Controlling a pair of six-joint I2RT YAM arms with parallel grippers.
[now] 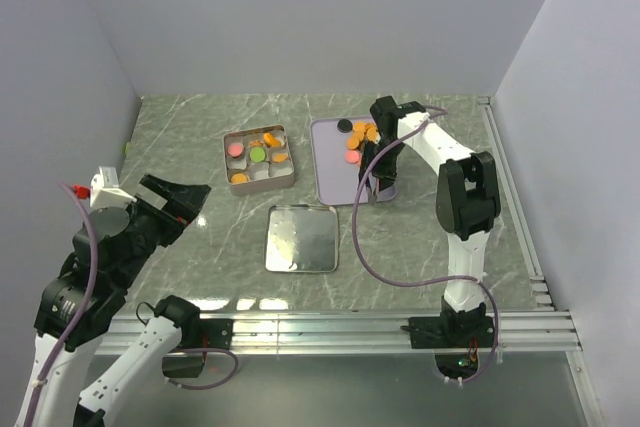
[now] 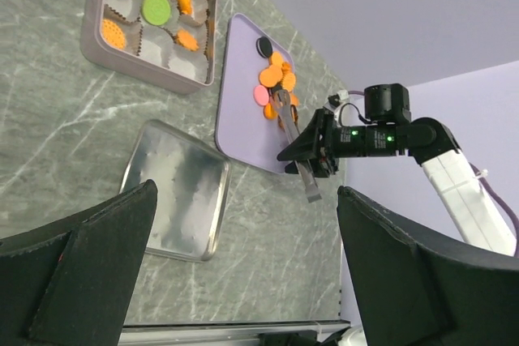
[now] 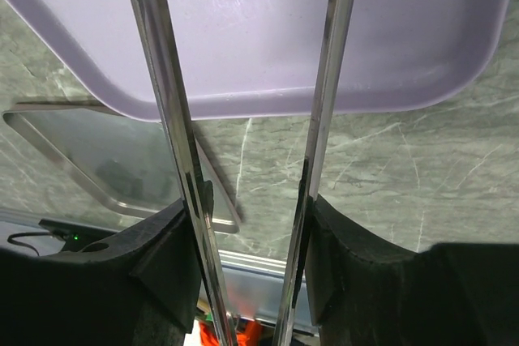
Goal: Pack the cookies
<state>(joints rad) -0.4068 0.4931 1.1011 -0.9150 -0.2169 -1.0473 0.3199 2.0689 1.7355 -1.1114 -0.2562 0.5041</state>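
Note:
Several cookies point(image 1: 358, 139), mostly orange with one pink and one black, lie at the far end of the lavender tray point(image 1: 333, 175). More cookies point(image 1: 257, 154) sit in paper cups inside the open tin point(image 1: 232, 169). My right gripper point(image 1: 377, 185) is over the tray's near right part, shut on metal tongs point(image 3: 166, 103). In the left wrist view the tongs point(image 2: 293, 139) reach toward the cookie pile point(image 2: 276, 79); their tips are out of the right wrist view. My left gripper point(image 1: 170, 202) is open and empty at the near left, its jaws wide apart point(image 2: 243, 281).
The tin's lid point(image 1: 300, 238) lies upside down, silver side up, in front of the tin and tray. It also shows in the left wrist view point(image 2: 174, 188). Grey walls close in the table on three sides. A metal rail point(image 1: 350, 325) runs along the near edge.

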